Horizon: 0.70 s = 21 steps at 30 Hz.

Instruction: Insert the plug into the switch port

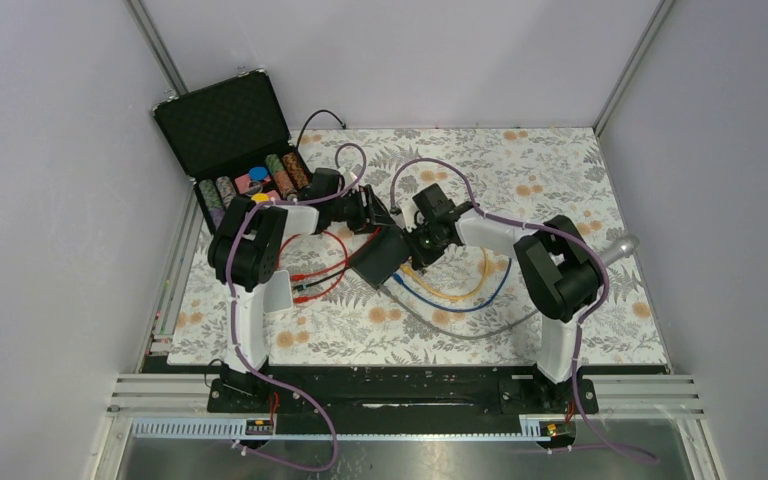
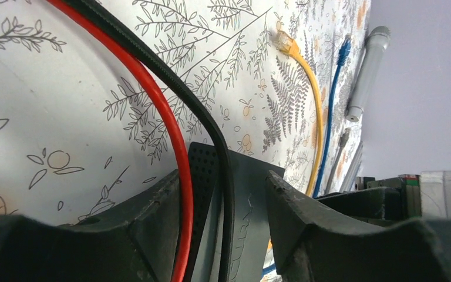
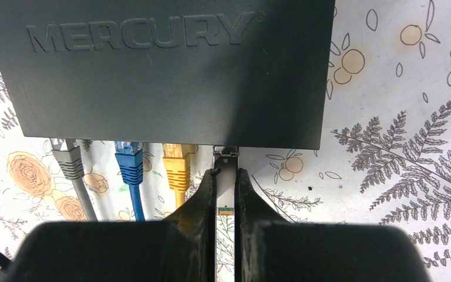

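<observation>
The black switch (image 1: 380, 258) marked MERCURY (image 3: 152, 70) lies mid-table, tilted. My left gripper (image 1: 372, 215) grips its far edge. In the left wrist view the left gripper (image 2: 222, 176) is shut on the switch (image 2: 252, 200), with a red cable (image 2: 170, 129) and a black cable (image 2: 211, 129) caught between the fingers. My right gripper (image 3: 226, 171) is shut on the thin dark plug (image 3: 226, 188), whose metal tip meets the switch's port edge to the right of the yellow plug (image 3: 177, 164). A blue plug (image 3: 130, 164) and a grey plug (image 3: 66, 158) sit in ports further left.
An open black case (image 1: 230, 125) of poker chips stands at the back left. Red (image 1: 332, 285), yellow (image 1: 455, 294), blue (image 1: 485, 300) and grey (image 1: 480, 332) cables loop on the floral mat near the switch. A grey cylinder (image 1: 622, 246) lies at the right.
</observation>
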{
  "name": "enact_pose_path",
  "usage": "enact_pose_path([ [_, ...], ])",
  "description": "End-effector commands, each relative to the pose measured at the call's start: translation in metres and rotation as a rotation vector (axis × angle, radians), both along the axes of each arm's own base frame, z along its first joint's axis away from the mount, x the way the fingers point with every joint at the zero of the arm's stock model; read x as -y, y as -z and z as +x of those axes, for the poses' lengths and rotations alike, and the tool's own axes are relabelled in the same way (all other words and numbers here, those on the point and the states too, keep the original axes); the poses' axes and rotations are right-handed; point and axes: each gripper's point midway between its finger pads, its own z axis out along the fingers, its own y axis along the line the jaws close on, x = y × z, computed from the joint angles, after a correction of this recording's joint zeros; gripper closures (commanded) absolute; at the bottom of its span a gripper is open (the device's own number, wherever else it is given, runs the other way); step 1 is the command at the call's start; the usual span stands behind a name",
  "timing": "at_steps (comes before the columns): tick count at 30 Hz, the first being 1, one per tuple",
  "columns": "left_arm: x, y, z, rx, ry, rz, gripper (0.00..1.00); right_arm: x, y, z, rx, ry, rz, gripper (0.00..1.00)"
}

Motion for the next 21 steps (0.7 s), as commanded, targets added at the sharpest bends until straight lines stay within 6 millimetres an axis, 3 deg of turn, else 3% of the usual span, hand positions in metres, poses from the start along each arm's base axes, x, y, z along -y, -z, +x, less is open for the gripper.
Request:
enact_pose_path([
  [1, 0.021, 0.048, -0.113, -0.375, 0.2, 0.108, 0.47, -0.034, -0.06, 0.066, 0.348, 0.062, 0.165, 1.0],
  [6, 0.019, 0.045, -0.111, -0.36, 0.199, 0.13, 0.47, -0.034, -0.067, 0.067, 0.347, 0.078, 0.182, 1.0],
  [10, 0.021, 0.035, -0.099, -0.335, 0.185, 0.133, 0.45, -0.035, -0.047, 0.061, 0.284, 0.045, 0.146, 1.0],
  [14, 0.013, 0.021, -0.072, -0.296, 0.149, 0.175, 0.42, -0.021, -0.037, 0.053, 0.28, 0.04, 0.093, 0.94],
  [16, 0.009, 0.012, -0.057, -0.277, 0.129, 0.174, 0.42, -0.015, -0.038, 0.048, 0.288, 0.028, 0.087, 1.0],
  [21, -0.007, -0.011, -0.019, -0.23, 0.058, 0.183, 0.42, 0.007, -0.044, 0.037, 0.29, 0.04, 0.035, 1.0],
])
